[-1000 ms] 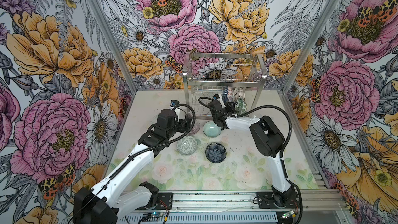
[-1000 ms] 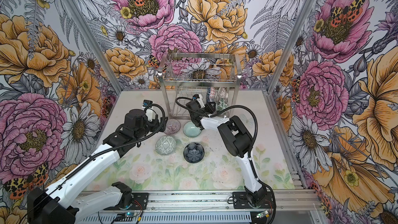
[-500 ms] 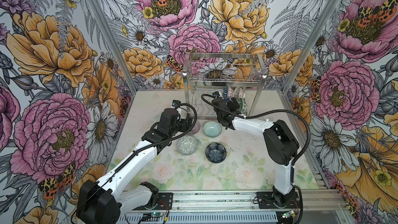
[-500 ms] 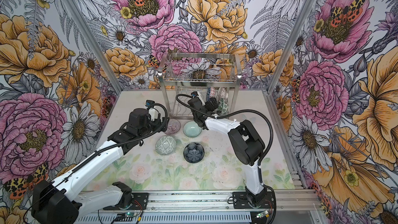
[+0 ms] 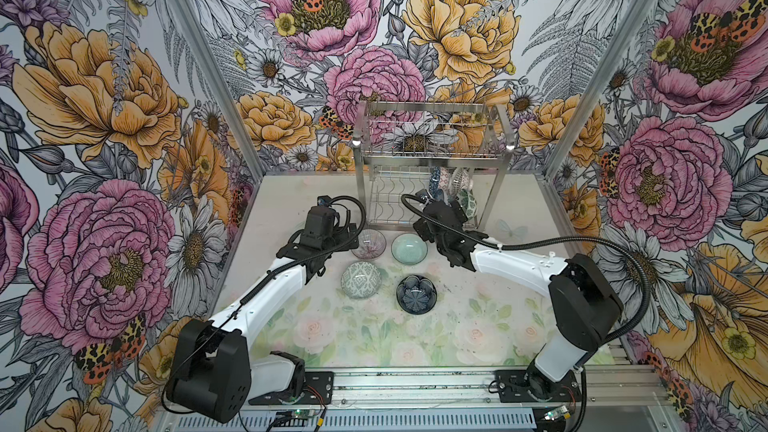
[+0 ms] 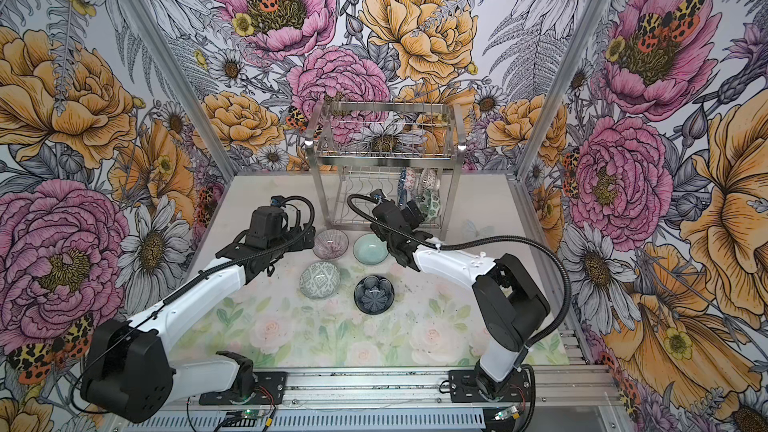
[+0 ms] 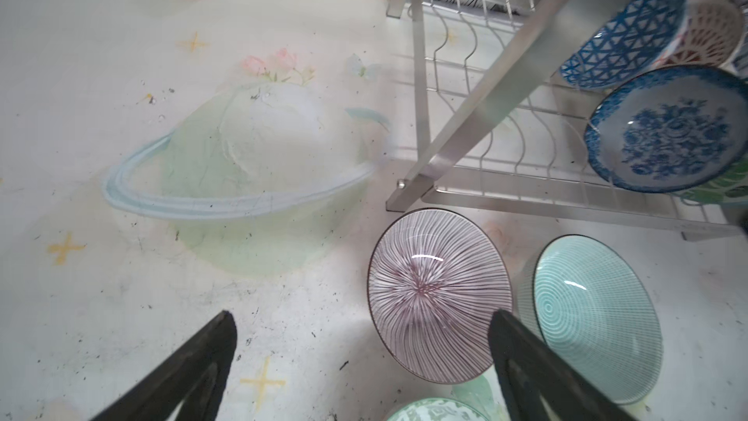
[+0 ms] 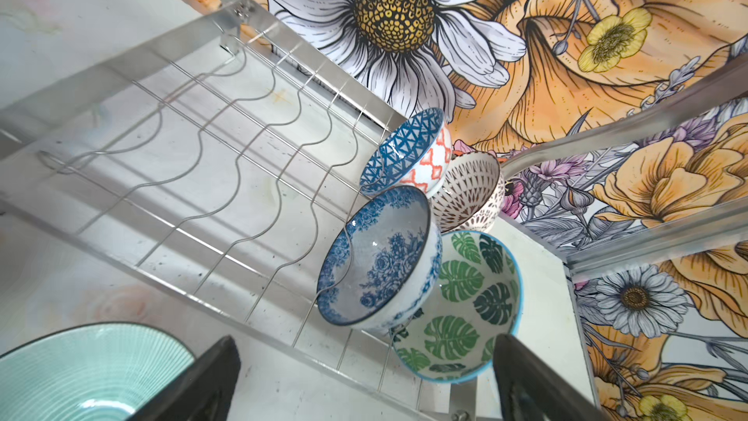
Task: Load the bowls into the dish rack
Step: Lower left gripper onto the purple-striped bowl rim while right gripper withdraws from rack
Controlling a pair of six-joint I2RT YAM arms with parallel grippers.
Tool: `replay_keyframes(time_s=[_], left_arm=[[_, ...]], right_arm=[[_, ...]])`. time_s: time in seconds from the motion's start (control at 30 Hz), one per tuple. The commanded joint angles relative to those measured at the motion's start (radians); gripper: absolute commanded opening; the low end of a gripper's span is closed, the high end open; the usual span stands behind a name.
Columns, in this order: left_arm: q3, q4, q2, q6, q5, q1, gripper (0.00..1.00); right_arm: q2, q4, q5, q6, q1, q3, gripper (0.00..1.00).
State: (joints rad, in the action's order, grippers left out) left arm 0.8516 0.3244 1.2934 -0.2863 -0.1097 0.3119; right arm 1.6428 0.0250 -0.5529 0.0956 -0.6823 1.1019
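The dish rack (image 5: 430,147) stands at the back. On its lower tier, at the right end, lean the blue geometric bowl (image 8: 404,147), white lattice bowl (image 8: 469,192), blue floral bowl (image 8: 376,261) and green leaf bowl (image 8: 465,309). My right gripper (image 8: 364,342) is open and empty just in front of them. On the table lie the purple-lined bowl (image 5: 368,238), pale celadon bowl (image 5: 409,248), grey-green bowl (image 5: 360,280) and dark petal bowl (image 5: 416,294). My left gripper (image 7: 361,317) is open, low over the table, with one finger at the purple-lined bowl's (image 7: 437,293) rim.
Flowered walls close in the table on three sides. The rack's front left leg (image 7: 421,180) stands right behind the purple-lined bowl. The wavy slots (image 8: 194,147) left of the loaded bowls hold nothing. The right arm's cable (image 5: 561,238) loops above the table's right side.
My right gripper has opened, leaving the blue floral bowl in the rack, and its elbow has swung out to the right. My left gripper has edged left, away from the purple-lined bowl.
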Motion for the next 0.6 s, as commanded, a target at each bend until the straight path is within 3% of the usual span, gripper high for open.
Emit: replay_keyframes(time_s=[0.0,0.27,0.57], left_arm=[[-0.013,-0.051,0.024,-0.023,0.059,-0.004,0.99],[-0.047,-0.109,0.105,-0.040,0.114,-0.003,0.99],[-0.014,-0.146,0.223,-0.042,0.171,-0.004,0.91]], right_arm=[[-0.120,-0.018,0.077,-0.086,-0.004,-0.045,1.00],[-0.342,-0.010,0.107,-0.155,0.019,-0.147,1.00],[-0.419,-0.002,0.139,-0.178,0.063,-0.178,1.00]])
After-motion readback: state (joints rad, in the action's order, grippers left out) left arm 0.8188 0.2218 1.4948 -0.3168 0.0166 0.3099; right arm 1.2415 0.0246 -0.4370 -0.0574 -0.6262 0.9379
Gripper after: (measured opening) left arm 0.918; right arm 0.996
